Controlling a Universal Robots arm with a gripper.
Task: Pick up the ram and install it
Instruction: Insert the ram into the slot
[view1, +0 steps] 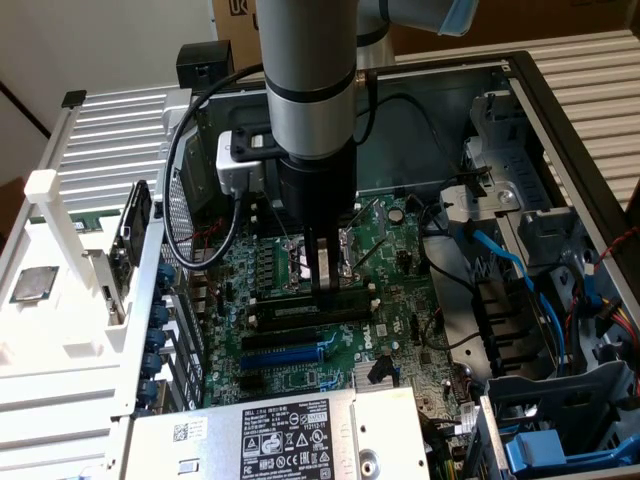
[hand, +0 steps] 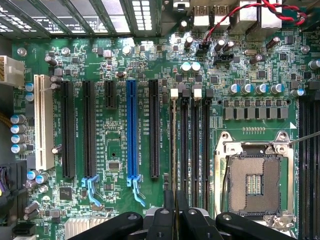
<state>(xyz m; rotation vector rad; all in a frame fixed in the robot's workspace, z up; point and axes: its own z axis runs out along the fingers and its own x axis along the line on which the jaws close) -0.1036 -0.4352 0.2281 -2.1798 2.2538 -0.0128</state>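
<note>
We see the tool (view1: 325, 290) low over the motherboard (view1: 290, 375), its fingers clamped on the ram (hand: 173, 150), ram edge-on, aligned with the outermost of 4 memory slots (hand: 186, 145), near the empty processor socket (hand: 255, 182), we cannot tell whether it is seated

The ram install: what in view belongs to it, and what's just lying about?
In the job: ram, between the jaws of the gripper; memory slots.
Lying about: processor chip; power supply; blue cable.
</note>
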